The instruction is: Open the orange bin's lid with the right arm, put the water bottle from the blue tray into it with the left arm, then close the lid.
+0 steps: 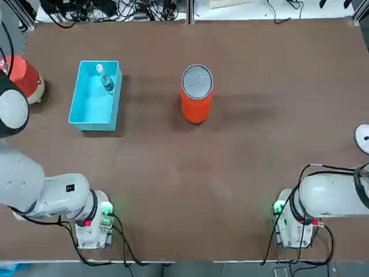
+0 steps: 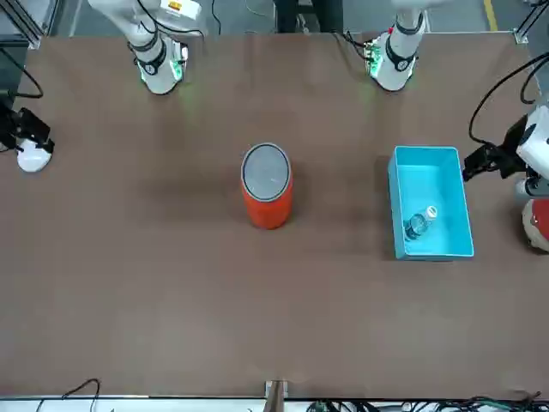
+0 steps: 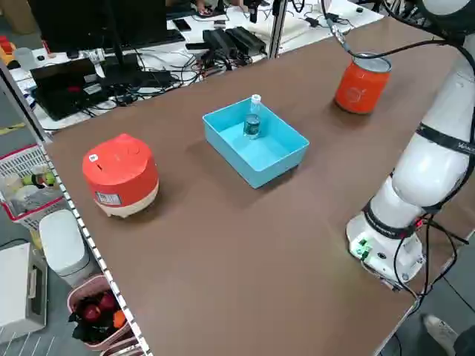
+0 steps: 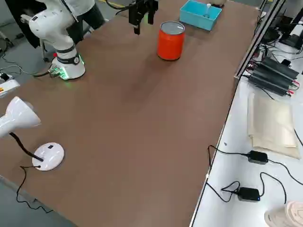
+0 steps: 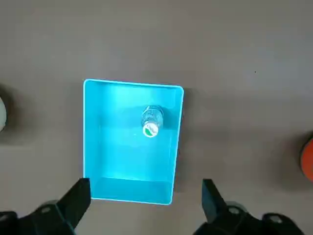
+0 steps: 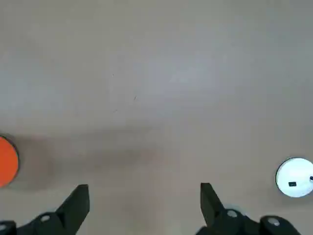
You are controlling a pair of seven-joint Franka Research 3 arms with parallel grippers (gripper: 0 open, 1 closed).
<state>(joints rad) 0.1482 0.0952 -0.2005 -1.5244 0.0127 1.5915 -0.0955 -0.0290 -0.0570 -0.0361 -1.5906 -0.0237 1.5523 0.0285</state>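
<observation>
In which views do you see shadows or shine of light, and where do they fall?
Top view: soft shadows beside the blue tray and around the orange bin; front view: faint shadow on both sides of the bin; right wrist view: pale, hazy shine on the tabletop; green glow on both arm bases, top view.

A red, rounded object with an off-white base (image 3: 121, 176) sits on the brown tabletop (image 3: 245, 259), a label on its side. Toward another edge of the tabletop rests a white lamp, its shade (image 4: 20, 116) tilted and its round base (image 4: 49, 156) flat, joined by a black neck. Past the edge, a white surface (image 4: 236, 142) bears a folded cream cloth (image 4: 271, 124), black adapters (image 4: 248, 194) with looping cables, and black boxes (image 4: 271, 76); a black monitor (image 3: 76, 22) stands there too. Lower down are a red-and-white basket (image 3: 31, 215), a white lidded bin (image 3: 67, 245) and a pink basket (image 3: 96, 283) holding red and orange items
</observation>
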